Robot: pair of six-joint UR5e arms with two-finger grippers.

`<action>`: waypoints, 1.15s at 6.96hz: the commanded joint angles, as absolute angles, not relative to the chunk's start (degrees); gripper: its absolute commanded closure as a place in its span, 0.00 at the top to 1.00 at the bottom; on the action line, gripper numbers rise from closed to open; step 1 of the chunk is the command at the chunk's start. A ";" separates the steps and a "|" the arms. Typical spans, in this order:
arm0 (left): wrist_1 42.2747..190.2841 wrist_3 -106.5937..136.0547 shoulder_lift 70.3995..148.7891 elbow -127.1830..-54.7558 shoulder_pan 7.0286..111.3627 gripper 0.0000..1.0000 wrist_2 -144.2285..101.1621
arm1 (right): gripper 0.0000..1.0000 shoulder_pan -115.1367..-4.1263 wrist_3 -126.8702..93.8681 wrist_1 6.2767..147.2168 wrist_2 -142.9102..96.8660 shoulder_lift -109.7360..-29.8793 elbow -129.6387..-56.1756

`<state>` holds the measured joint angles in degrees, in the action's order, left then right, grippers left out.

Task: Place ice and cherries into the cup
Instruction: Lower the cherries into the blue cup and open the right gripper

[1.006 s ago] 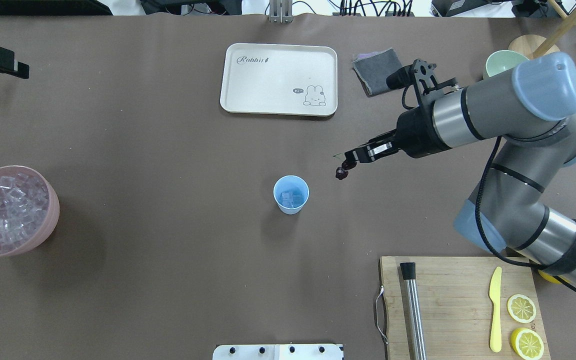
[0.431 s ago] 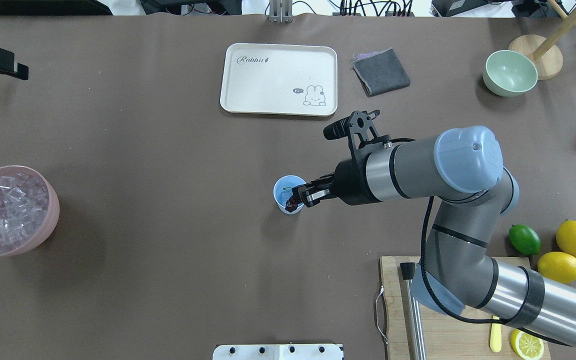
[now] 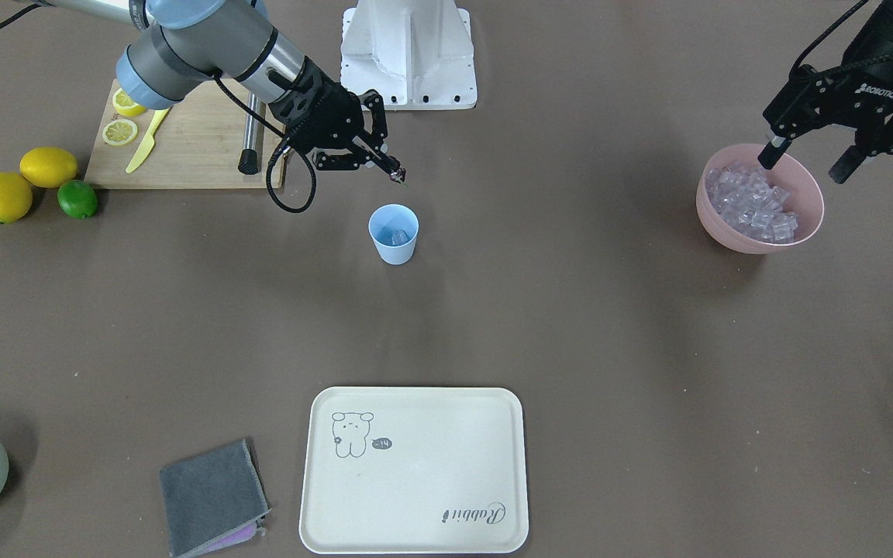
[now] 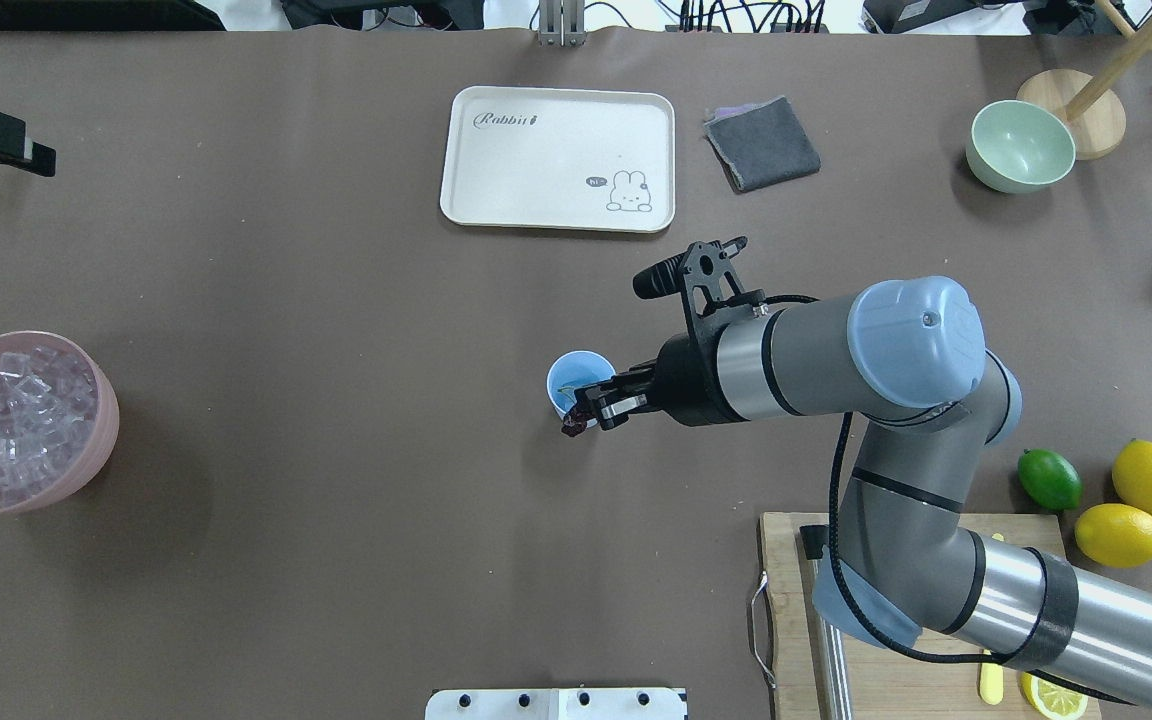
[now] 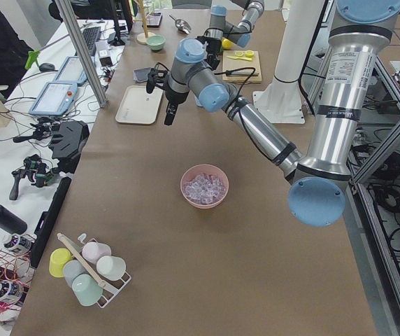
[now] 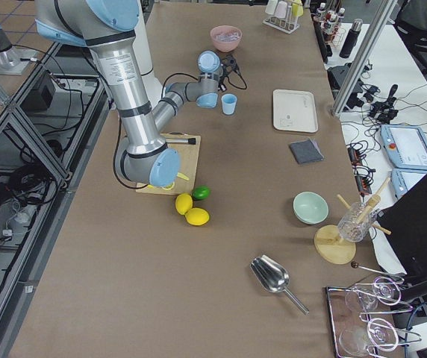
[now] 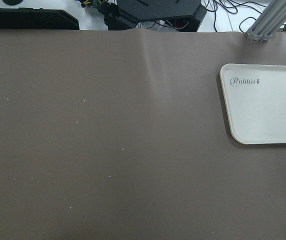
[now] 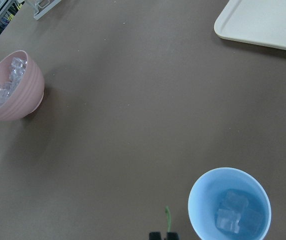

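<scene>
The right gripper (image 4: pixel 591 408) drifted off the cup (image 4: pixel 568 372), which sat just beside it, and still pinched the cherries (image 4: pixel 573 425), so they remained undropped.

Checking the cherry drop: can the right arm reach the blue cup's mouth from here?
Probably yes. The right gripper, shut on the cherries, hangs beside the rim of the upright cup; its mouth is open and nothing stands between.

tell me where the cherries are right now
In the overhead view the cherries hang from the right hand, mid-table, just off the robot-side edge of the blue cup, not inside it.
</scene>
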<state>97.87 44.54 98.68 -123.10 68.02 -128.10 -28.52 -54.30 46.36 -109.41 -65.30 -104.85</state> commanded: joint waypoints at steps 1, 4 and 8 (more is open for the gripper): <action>97.91 44.47 98.35 -122.87 68.20 0.98 -128.41 | 0.07 -28.48 -53.79 48.94 -106.36 -63.91 -104.50; 98.00 44.38 98.44 -121.99 68.20 0.98 -128.41 | 0.07 -28.48 -53.70 50.89 -102.40 -62.49 -102.67; 98.00 44.30 99.05 -121.12 68.20 0.98 -128.41 | 0.13 -27.86 -53.61 50.36 -99.67 -62.40 -98.80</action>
